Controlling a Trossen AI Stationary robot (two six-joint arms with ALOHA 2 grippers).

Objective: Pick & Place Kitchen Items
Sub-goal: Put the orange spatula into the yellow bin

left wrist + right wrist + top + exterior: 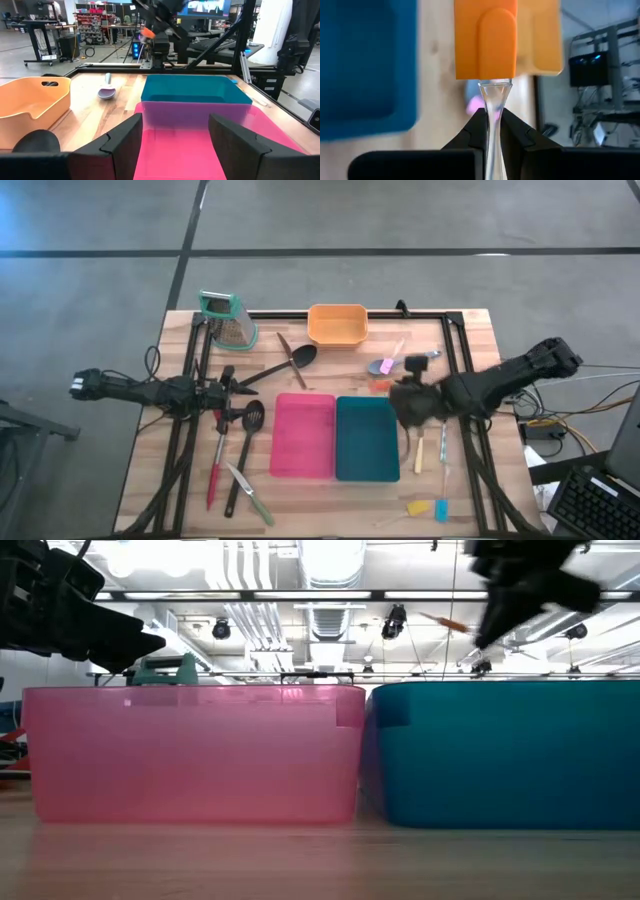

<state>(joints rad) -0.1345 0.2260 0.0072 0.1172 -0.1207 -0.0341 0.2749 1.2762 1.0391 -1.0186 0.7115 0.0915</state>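
My right gripper (pixel 398 392) is shut on a small spatula with an orange head (pixel 485 40) and a clear handle. It hangs above the table by the teal bin's (pixel 367 438) far edge. The spatula also shows in the low view (pixel 443 622) and the left wrist view (pixel 146 33). My left gripper (pixel 175 145) is open and empty at the left side of the pink bin (pixel 304 436). A black slotted spatula (pixel 245 450), a red spoon (pixel 217 455) and a green-handled knife (pixel 250 492) lie on the table left of the pink bin. My right gripper pinches the spatula's clear handle (pixel 493 107) between its two fingers, just behind the orange head. The handle runs along the fingers and the head sticks out past the fingertips toward the table's left. The spatula is lifted clear, above the bins' rims.
An orange bin (pixel 337 324) and a metal grater (pixel 228 318) stand at the far edge. A black spoon (pixel 290 362) and a lilac spoon (pixel 385 365) lie near them. Slim knives (pixel 418 450) and small yellow and blue pieces (pixel 430 508) lie right of the teal bin.
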